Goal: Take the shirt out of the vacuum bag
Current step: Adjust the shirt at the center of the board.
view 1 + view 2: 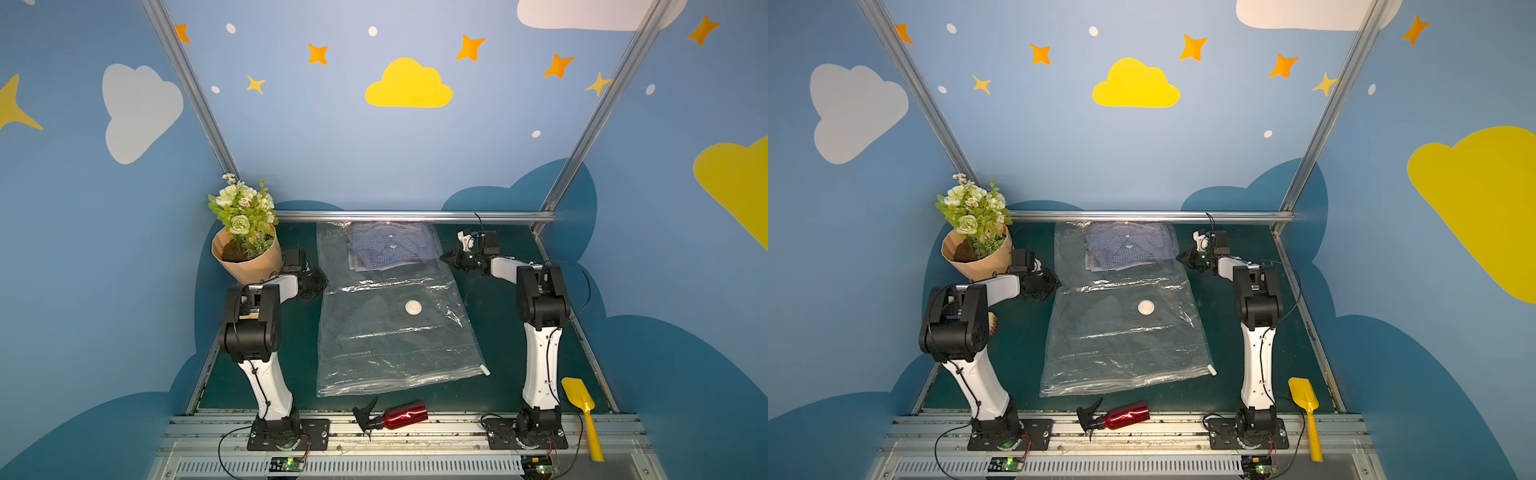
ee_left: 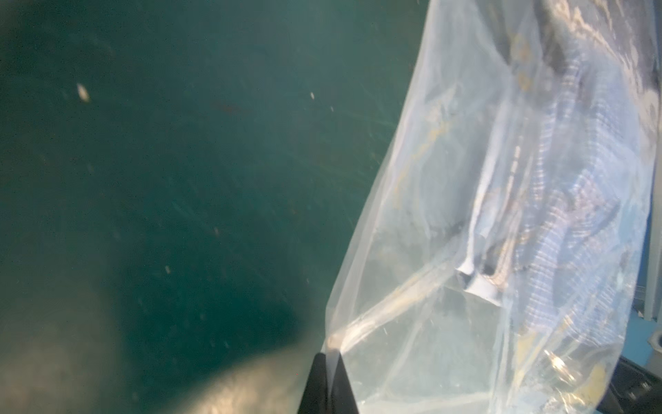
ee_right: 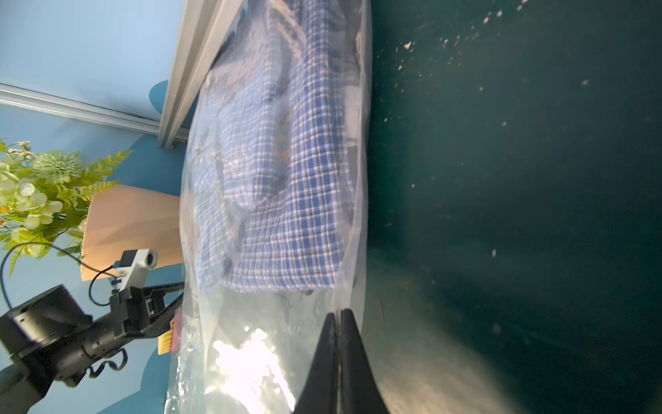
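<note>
Vacuum bag (image 1: pixel 395 332), thin, light and likely slippery, lies flat on the green bench (image 1: pixel 490 332) with the soft folded plaid shirt (image 1: pixel 390 247) at its far end, as left claw (image 1: pixel 322 279) and right claw (image 1: pixel 444 257) each pinch shut on a side edge.

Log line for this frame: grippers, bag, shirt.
left gripper: shut on vacuum bag side edge | right gripper: shut on opposite side edge | shirt: inside bag, far end | zip edge: near end, ungripped
</note>
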### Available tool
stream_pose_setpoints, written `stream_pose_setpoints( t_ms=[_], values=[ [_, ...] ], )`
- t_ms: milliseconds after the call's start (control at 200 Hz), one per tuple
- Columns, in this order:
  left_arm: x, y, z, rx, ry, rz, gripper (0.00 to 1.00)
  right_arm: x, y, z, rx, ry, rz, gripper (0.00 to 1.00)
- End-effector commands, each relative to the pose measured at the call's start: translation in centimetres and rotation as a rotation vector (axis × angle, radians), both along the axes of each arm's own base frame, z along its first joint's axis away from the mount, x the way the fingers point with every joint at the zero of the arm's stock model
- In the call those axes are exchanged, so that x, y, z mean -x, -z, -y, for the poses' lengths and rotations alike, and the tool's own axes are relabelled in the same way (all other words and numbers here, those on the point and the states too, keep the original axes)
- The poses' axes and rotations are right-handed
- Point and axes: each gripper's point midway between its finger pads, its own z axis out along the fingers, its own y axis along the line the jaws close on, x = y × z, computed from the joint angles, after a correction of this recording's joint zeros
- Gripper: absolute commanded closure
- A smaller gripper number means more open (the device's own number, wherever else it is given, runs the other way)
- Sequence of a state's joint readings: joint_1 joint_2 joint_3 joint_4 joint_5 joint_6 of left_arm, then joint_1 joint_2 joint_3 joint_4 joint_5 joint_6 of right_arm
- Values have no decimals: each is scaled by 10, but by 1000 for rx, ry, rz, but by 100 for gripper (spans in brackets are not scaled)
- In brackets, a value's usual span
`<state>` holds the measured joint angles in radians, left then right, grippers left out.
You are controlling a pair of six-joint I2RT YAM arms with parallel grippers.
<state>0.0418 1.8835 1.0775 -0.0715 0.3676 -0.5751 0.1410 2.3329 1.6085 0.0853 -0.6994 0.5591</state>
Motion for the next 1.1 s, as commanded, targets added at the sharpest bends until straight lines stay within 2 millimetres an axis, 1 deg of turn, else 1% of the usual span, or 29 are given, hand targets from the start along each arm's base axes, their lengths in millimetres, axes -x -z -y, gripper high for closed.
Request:
stream_pose_setpoints(
  t_ms=[0, 115, 220, 295, 401, 511, 606, 681, 706, 726, 751, 771, 806, 831, 861, 926, 946, 991, 1036, 1046, 1061, 1071, 1081, 1091],
  values=[
    [2, -16, 15, 12, 0, 39, 96, -11, -2, -2, 5, 5, -7, 100],
    [5, -25, 29, 21, 12, 59, 97, -22, -4, 0, 30, -1, -11, 100],
    [10, -32, 44, 39, 24, 76, 97, -37, -8, 1, 43, -4, 7, 100],
    [15, -33, 54, 43, 36, 80, 97, -50, -3, 4, 37, 20, 4, 100],
    [23, -32, 65, 51, 39, 71, 96, -67, -7, 5, 0, 54, 20, 100],
    [34, -35, 79, 51, 41, 78, 97, -78, -17, 10, 47, 56, 37, 100],
    [45, -34, 89, 65, 24, 81, 97, -82, -28, 14, 65, 58, 53, 100],
    [52, -35, 98, 69, 11, 88, 96, -84, -38, 26, 88, 78, 68, 100],
    [53, -36, 99, 65, 5, 93, 95, -84, -42, 31, 94, 85, 71, 100],
    [54, -37, 101, 65, 5, 96, 94, -84, -46, 36, 98, 93, 74, 95],
    [54, -39, 103, 70, 5, 99, 91, -84, -52, 41, 100, 98, 79, 87],
    [54, -41, 104, 72, 6, 104, 86, -83, -58, 44, 100, 100, 82, 81],
    [51, -44, 99, 54, -18, 120, 71, -81, -68, 49, 102, 102, 93, 71],
    [48, -47, 98, 54, -20, 130, 58, -78, -77, 52, 107, 101, 103, 65],
    [45, -52, 96, 50, -23, 142, 44, -74, -88, 55, 119, 101, 119, 62],
    [38, -62, 92, 35, -21, 169, 24, -61, -108, 61, 164, 107, 148, 60],
    [36, -65, 89, 27, -25, 174, 21, -56, -112, 64, 178, 112, 149, 60],
    [31, -69, 79, 9, -49, 183, 18, -45, -124, 72, 211, 131, 157, 59],
    [24, -72, 70, 3, -63, 194, 18, -32, -137, 80, 227, 151, 155, 58],
    [22, -73, 68, 2, -65, 197, 18, -27, -136, 81, 229, 154, 148, 58],
    [20, -74, 65, 2, -69, 199, 18, -23, -143, 84, 227, 163, 154, 58],
    [18, -74, 62, 2, -74, 199, 18, -19, -141, 85, 227, 168, 145, 58],
    [17, -74, 59, 0, -77, 201, 18, -16, -146, 86, 225, 172, 150, 58],
    [15, -75, 57, 0, -80, 203, 18, -10, -144, 86, 224, 174, 140, 57]
  ],
)
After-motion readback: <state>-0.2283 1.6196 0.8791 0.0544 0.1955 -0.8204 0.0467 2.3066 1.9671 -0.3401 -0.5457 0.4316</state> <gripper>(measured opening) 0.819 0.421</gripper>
